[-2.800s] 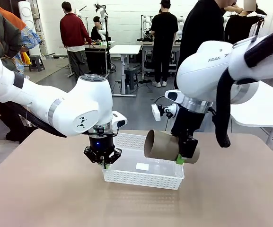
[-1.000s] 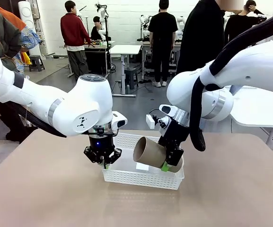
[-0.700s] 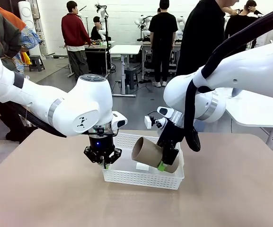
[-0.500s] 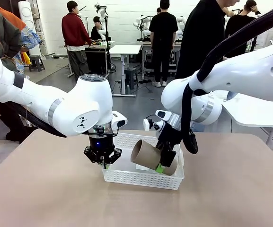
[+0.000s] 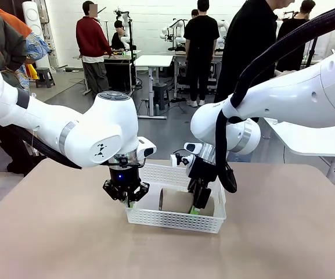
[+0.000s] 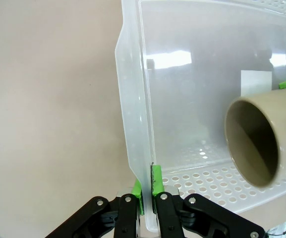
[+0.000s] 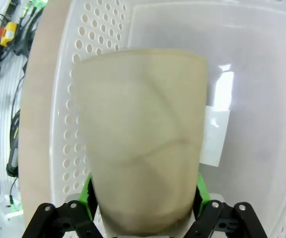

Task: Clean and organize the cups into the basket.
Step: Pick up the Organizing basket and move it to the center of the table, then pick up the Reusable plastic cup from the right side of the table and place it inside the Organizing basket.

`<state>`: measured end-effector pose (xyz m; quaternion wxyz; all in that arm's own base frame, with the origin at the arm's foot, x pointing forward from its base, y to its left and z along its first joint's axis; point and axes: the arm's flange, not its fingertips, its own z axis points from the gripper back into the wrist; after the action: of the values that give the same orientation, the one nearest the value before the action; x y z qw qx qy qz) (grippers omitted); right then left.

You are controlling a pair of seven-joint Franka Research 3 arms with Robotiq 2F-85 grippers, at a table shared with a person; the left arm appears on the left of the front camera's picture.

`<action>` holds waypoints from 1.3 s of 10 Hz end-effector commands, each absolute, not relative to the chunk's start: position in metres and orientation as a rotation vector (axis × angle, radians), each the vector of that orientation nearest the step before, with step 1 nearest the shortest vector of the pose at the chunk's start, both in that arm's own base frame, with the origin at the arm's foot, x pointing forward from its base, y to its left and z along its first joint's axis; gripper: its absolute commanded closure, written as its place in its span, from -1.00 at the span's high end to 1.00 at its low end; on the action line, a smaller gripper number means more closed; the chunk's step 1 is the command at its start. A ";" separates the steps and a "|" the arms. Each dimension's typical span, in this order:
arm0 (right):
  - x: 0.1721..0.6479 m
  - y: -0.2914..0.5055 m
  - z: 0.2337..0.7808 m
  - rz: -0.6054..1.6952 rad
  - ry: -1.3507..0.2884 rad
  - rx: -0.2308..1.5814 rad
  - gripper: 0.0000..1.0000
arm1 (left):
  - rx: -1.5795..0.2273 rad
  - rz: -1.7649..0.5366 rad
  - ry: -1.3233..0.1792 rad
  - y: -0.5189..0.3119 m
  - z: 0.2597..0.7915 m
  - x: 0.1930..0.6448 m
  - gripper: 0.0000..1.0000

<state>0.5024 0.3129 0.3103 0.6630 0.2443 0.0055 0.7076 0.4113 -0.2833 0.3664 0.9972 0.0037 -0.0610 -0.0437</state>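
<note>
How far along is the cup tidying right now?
Done: one taupe cup lies on its side inside the basket. In hand: the left gripper pinches the basket's wall, the right gripper straddles the cup. Still to do: lift the right hand away, then any other cups.

From the front, the basket's [image 5: 176, 220] near lattice wall hides the lower side of the taupe cup [image 5: 176, 199] and the right hand's [image 5: 197, 204] fingertips. In the right wrist view the cup covers most of both green pads [image 7: 87, 194], so we cannot tell whether they press it. In the left wrist view the picture's right edge cuts off the cup, and the basket runs past the top edge.
</note>
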 end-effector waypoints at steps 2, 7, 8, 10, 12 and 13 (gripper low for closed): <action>0.503 0.310 0.320 1.599 0.009 0.555 1.00 | 0.001 -0.094 -0.137 -0.284 0.369 0.411 -1.00; 0.458 0.224 0.402 1.667 -0.270 0.563 1.00 | 0.001 -0.094 -0.137 -0.284 0.369 0.411 -1.00; 0.446 0.178 0.415 1.667 -0.410 0.564 1.00 | 0.001 -0.094 -0.137 -0.284 0.369 0.411 -1.00; 0.424 0.083 0.418 1.620 -0.648 0.644 1.00 | 0.001 -0.094 -0.137 -0.284 0.369 0.411 -1.00; 0.408 0.002 0.402 1.589 -0.855 0.770 1.00 | 0.001 -0.094 -0.137 -0.284 0.369 0.411 -1.00; 0.406 -0.036 0.390 1.550 -0.933 0.849 1.00 | 0.001 -0.094 -0.137 -0.284 0.369 0.411 -1.00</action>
<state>0.3951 -0.0166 0.4077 0.5660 0.3105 -0.3763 0.6645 0.4112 -0.2832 0.3664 0.9972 0.0036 -0.0610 -0.0437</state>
